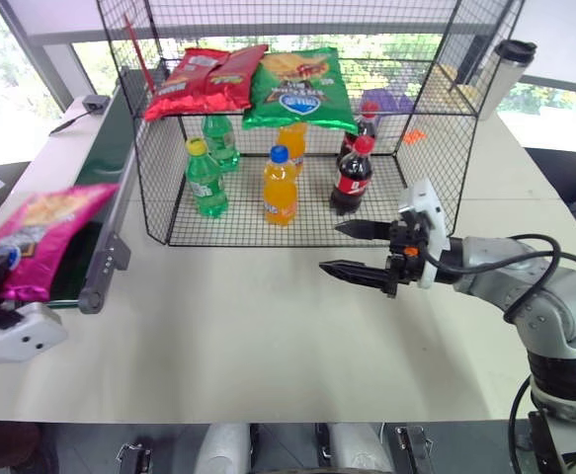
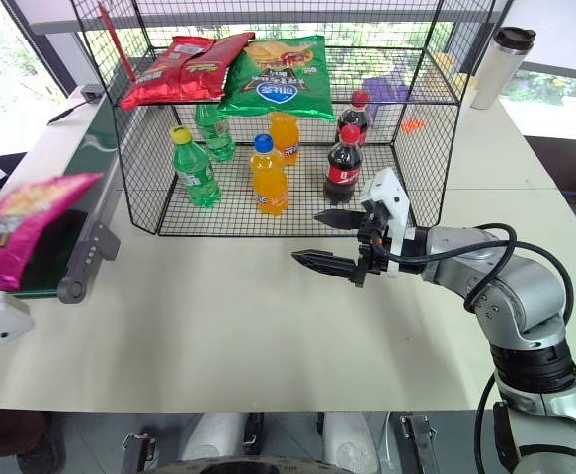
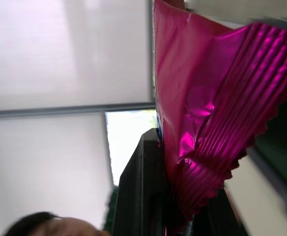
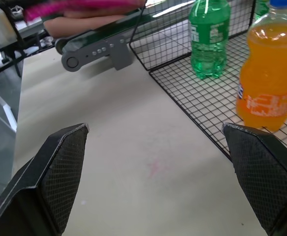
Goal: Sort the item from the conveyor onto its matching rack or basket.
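**Pink bag pinched by its crimped end, over the belt's rounded end**

We have the bag (image 1: 39, 237) at the far left of the head views, above the near end of the conveyor (image 1: 90, 252). Our left claw (image 3: 175, 196) is shut on it: in the left wrist view the black fingers (image 3: 141, 196) pinch the pleated seam at one end. We judge that a good hold, since the seam is the flattest, stiffest part; the foil body is puffy, light and slick, and it would crumple or slide out under a grip across the middle. The chips inside are fragile, so we would not squeeze harder.

The bag's long axis runs from lower left to upper right in the left eye view, the free end pointing up toward the rack (image 1: 159, 168). It sags little, which suggests low weight.

Our right claw (image 1: 367, 250) hangs open and empty over the tabletop (image 1: 268, 326), just in front of the rack, right of centre.
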Robot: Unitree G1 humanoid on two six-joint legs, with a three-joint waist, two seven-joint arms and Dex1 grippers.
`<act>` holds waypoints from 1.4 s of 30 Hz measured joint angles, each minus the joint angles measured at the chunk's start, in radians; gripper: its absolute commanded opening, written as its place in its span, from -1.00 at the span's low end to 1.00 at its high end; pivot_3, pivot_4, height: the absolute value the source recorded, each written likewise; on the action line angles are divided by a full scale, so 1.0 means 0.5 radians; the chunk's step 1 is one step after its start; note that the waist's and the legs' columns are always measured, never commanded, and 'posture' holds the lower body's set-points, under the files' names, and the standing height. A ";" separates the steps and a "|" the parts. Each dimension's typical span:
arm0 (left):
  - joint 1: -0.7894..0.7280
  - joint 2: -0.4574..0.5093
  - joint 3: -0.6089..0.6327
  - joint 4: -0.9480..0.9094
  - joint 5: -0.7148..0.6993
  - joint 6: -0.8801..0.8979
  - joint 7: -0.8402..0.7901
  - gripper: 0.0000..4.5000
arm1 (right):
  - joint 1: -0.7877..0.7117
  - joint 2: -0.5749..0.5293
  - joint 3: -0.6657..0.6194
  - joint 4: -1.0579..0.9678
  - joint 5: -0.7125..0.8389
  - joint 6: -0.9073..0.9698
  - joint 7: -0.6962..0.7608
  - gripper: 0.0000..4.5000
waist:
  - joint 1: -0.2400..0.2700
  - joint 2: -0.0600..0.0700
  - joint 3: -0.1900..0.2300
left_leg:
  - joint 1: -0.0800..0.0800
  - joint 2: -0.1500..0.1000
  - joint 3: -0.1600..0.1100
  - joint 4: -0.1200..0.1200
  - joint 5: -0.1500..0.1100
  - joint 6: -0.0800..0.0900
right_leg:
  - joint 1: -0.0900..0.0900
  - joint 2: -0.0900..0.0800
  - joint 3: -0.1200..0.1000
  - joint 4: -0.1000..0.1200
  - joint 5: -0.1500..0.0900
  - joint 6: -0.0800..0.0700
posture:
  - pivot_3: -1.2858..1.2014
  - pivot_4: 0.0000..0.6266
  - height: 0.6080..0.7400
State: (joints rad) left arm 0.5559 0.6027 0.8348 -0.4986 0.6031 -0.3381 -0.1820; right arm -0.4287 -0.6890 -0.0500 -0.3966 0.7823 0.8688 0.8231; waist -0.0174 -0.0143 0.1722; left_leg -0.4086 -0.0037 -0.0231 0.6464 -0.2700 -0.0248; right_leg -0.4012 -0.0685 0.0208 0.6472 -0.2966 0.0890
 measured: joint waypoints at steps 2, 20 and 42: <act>0.089 -0.065 0.109 -0.069 -0.057 -0.041 0.012 -0.99 | 0.009 0.004 0.011 0.037 -0.023 -0.016 0.018 1.00 | -0.002 0.000 0.000 | 0.000 0.001 0.001 -0.001 0.000 0.000 | -0.001 0.000 -0.001 0.001 0.000 0.000 | 0.03 -0.52 1.00; -0.425 1.132 0.816 0.091 -2.810 1.996 -1.203 -0.99 | -0.342 -0.079 -0.086 0.468 0.003 -0.053 0.293 1.00 | 0.000 0.003 0.003 | 0.002 0.005 -0.001 0.007 0.003 -0.003 | 0.004 0.005 -0.012 0.007 0.003 -0.004 | 0.03 -0.52 1.00; -2.103 0.971 -0.735 0.555 -4.052 2.384 -1.448 -0.99 | -0.708 -0.086 -0.326 0.390 0.425 0.213 0.169 1.00 | -0.001 0.010 0.008 | 0.003 0.008 0.005 0.015 0.006 -0.006 | -0.007 0.022 -0.008 0.032 0.007 0.005 | 0.03 -0.52 1.00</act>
State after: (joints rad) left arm -0.4956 1.0881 0.4673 -0.2208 -1.4229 0.8538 -0.9059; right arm -0.7825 -0.7320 -0.2132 -0.2018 0.9951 0.9755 0.9076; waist -0.0177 -0.0093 0.1760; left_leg -0.4072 0.0005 -0.0204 0.6538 -0.2668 -0.0279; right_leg -0.4048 -0.0576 0.0166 0.6634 -0.2932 0.0915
